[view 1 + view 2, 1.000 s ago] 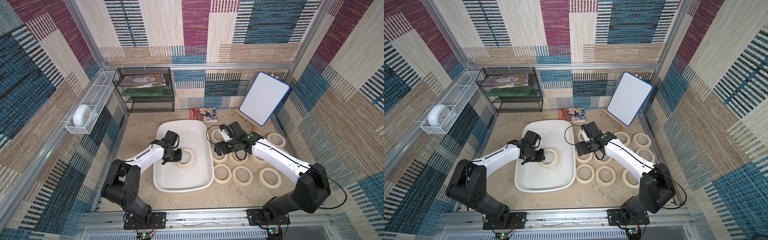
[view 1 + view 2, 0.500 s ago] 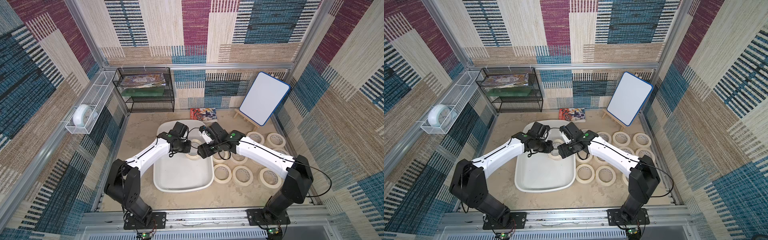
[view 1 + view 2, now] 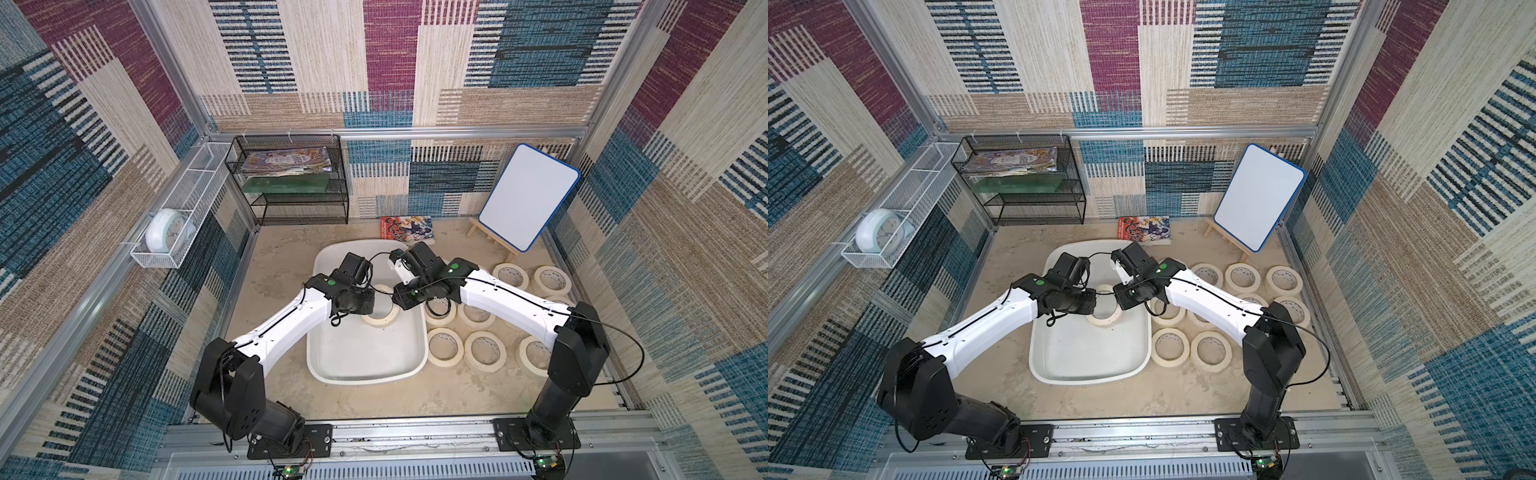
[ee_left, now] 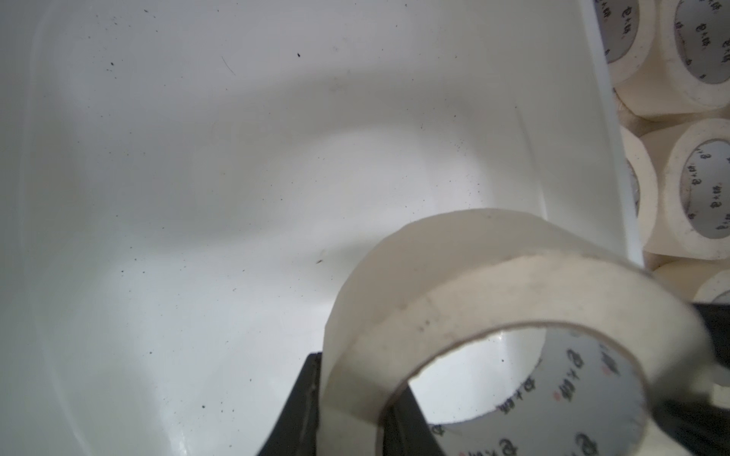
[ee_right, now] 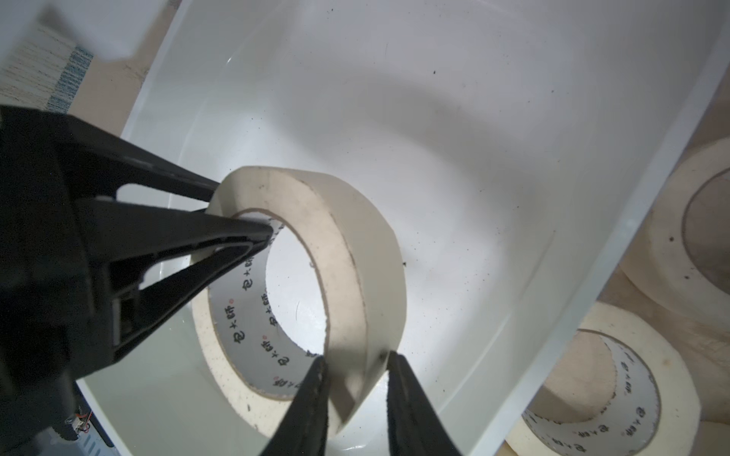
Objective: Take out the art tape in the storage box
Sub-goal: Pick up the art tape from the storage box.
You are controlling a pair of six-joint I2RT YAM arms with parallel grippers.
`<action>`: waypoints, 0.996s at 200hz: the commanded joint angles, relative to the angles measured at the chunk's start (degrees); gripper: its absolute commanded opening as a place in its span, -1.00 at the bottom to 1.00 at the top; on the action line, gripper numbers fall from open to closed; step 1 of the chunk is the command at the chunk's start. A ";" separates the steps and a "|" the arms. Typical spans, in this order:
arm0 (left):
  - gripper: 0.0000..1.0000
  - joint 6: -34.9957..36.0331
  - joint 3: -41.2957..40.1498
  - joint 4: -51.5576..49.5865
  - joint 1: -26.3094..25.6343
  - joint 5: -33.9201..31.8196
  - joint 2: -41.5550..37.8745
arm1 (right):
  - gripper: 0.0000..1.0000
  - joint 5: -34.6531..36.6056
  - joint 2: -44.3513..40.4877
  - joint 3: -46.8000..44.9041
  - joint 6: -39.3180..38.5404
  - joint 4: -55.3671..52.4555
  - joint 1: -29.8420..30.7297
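One cream art tape roll (image 3: 378, 321) (image 3: 1105, 323) hangs tilted over the white storage box (image 3: 365, 378) (image 3: 1088, 380), clear of its floor. My left gripper (image 3: 376, 301) (image 4: 357, 414) is shut on the roll's wall (image 4: 474, 300), one finger inside the core and one outside. My right gripper (image 3: 392, 299) (image 5: 357, 379) straddles the opposite side of the same roll (image 5: 355, 252), its two fingers beside the wall's inner and outer faces. The left gripper (image 5: 243, 209) also shows in the right wrist view. No other roll lies in the box (image 5: 434, 118).
Several more tape rolls (image 3: 482, 351) (image 3: 1210, 351) lie flat on the table just right of the box. At the back stand a black wire rack (image 3: 291, 183), a book (image 3: 407, 228) and a small whiteboard on an easel (image 3: 528, 195). A white wire basket (image 3: 166, 232) hangs on the left wall.
The left gripper lifted the roll from the box floor toward the box's middle back. The right arm swung left from the table rolls over the box, and its jaws narrowed around the roll's wall.
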 commanded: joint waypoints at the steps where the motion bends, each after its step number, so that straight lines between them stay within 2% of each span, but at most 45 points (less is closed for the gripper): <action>1: -0.68 -0.25 0.13 2.74 -0.39 3.84 -0.95 | 0.03 0.25 0.76 0.23 0.84 1.98 -0.05; 10: -0.67 -0.22 0.26 2.81 -0.49 3.95 -1.02 | 0.11 -0.12 1.11 0.41 1.00 2.03 -0.09; 33: -0.67 -0.34 0.31 2.96 -0.56 3.71 -1.37 | 0.09 -0.76 1.96 0.58 1.28 2.49 -0.09; 42: -0.67 -0.26 0.31 2.92 -0.62 3.59 -1.51 | -0.04 -0.96 2.18 0.66 1.48 2.54 -0.05; 58: -0.66 -0.10 0.35 2.60 -0.58 3.44 -1.62 | -0.39 -0.14 1.97 0.92 1.57 2.35 -0.09; 82: -0.62 0.01 0.35 2.48 -0.63 3.23 -1.54 | -0.49 1.13 2.01 1.65 1.22 1.19 -0.12; 92: -0.57 -0.05 0.39 2.56 -0.65 3.39 -1.45 | -0.74 1.26 2.05 1.65 1.09 1.08 -0.11; 97: -0.50 -0.08 0.40 2.59 -0.67 3.57 -1.45 | -1.00 1.56 2.13 1.65 1.09 1.09 -0.09; 124: 0.36 0.23 -0.79 5.73 -0.67 6.63 -3.34 | -1.00 2.36 2.60 1.97 0.66 0.64 -0.25; 150: 0.91 1.04 -2.97 9.39 -0.58 7.87 -8.11 | -1.00 2.50 3.22 3.11 -0.01 -0.40 -0.69; 156: 0.98 0.87 -2.89 8.89 -0.54 6.96 -9.11 | -1.00 2.03 3.24 3.60 -0.05 -0.90 -0.79; 177: 0.98 1.60 -0.23 4.35 -0.45 4.55 -12.60 | -1.00 2.34 2.26 4.45 -0.39 -2.35 -1.44; 199: 0.98 1.37 0.46 2.70 -0.44 3.60 -16.91 | -1.00 3.96 -1.53 0.20 0.42 -2.91 -3.23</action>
